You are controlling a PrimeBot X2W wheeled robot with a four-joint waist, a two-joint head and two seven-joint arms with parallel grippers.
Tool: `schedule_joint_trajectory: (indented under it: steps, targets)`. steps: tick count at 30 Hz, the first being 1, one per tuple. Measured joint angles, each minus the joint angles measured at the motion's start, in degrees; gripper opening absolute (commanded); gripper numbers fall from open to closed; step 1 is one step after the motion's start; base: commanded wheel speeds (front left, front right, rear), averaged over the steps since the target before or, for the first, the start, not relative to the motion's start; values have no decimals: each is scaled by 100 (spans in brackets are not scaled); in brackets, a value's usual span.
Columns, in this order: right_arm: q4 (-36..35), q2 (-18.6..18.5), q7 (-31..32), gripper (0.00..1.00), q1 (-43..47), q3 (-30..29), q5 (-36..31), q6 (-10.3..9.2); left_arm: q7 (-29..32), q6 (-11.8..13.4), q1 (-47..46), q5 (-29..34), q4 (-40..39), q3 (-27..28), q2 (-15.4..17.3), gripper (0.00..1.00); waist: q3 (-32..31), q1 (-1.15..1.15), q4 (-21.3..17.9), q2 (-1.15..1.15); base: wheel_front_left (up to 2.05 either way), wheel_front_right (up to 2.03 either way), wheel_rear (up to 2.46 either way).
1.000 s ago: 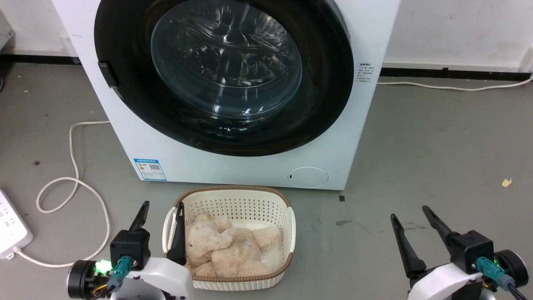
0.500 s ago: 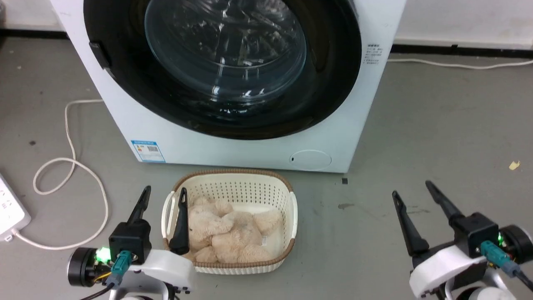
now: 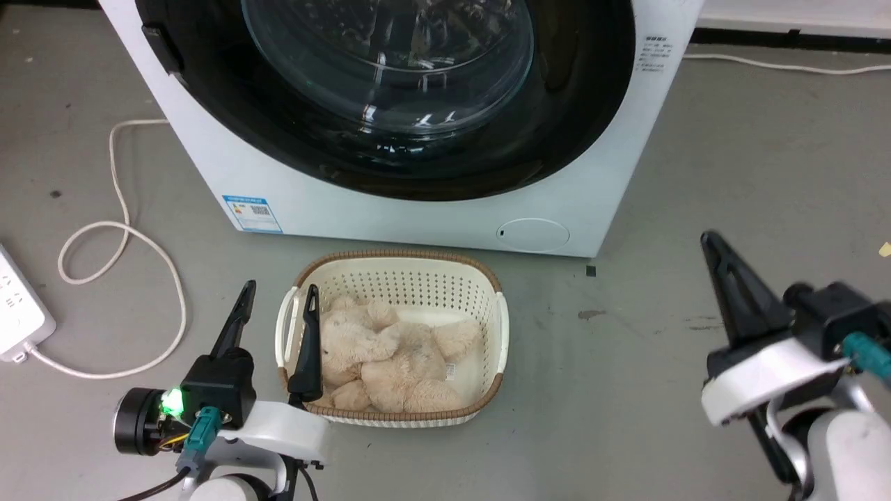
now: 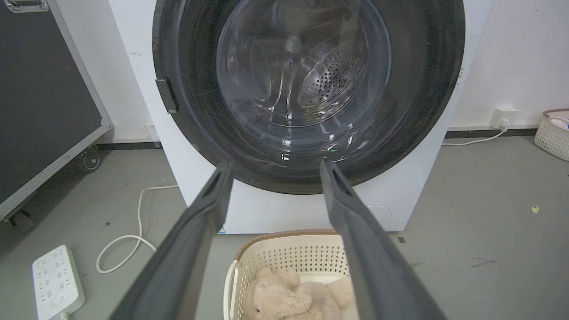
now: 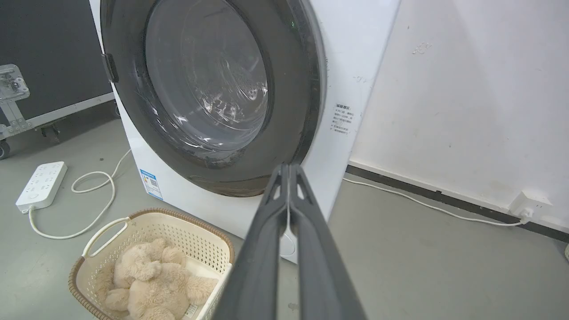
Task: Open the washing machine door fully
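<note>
My left gripper (image 3: pixel 280 286) hangs low at my left, its two fingers spread wide with nothing between them. One finger crosses the near left rim of a cream basket (image 3: pixel 498 327), and the other stands over the grey floor (image 3: pixel 731 139). My right gripper (image 3: pixel 711 240) stands at my right above that floor, well apart from the basket. Its fingers are pressed together tip to tip and hold nothing.

In the basket lies a beige plush toy (image 3: pixel 397 351). On the floor to my left are a white power strip (image 3: pixel 19 316) and a looped white cable (image 3: pixel 125 236).

Just beyond the basket stands the white washing machine (image 3: pixel 418 219). The washing machine door (image 3: pixel 390 90) stands slightly ajar, its right edge a little off the machine's front, ahead of and above both grippers and touched by neither. In the left wrist view its lower rim shows between my spread fingertips. In the right wrist view my closed tips point at its lower right edge. A dark tab (image 4: pixel 166 94) sits on the door's left rim. Behind the machine is a white wall (image 5: pixel 466 89).
</note>
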Motion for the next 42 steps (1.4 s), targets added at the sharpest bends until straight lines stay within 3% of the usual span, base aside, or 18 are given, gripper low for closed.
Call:
schedule_joint_trajectory:
  steps: [14,18,35,42]
  targets:
    - [379,45,571,0,-1334,-449,1056,0,-165,32,-162,0,-156,-120,1,100,391,0,131,0,0,0,0]
    - [758,277,873,0,-1866,-840,1689,-2,-218,33,-235,0,-191,-161,1,100,532,0,173,0,0,0,0]
    - [2139,286,1900,0,-3919,-1588,2793,-4,-403,103,-481,-15,-379,-365,7,100,1141,0,429,0,0,0,0]
    - [2897,307,2603,0,-4726,-1949,3293,-4,-502,145,-531,-15,-431,-434,15,100,1362,0,532,0,0,0,0]
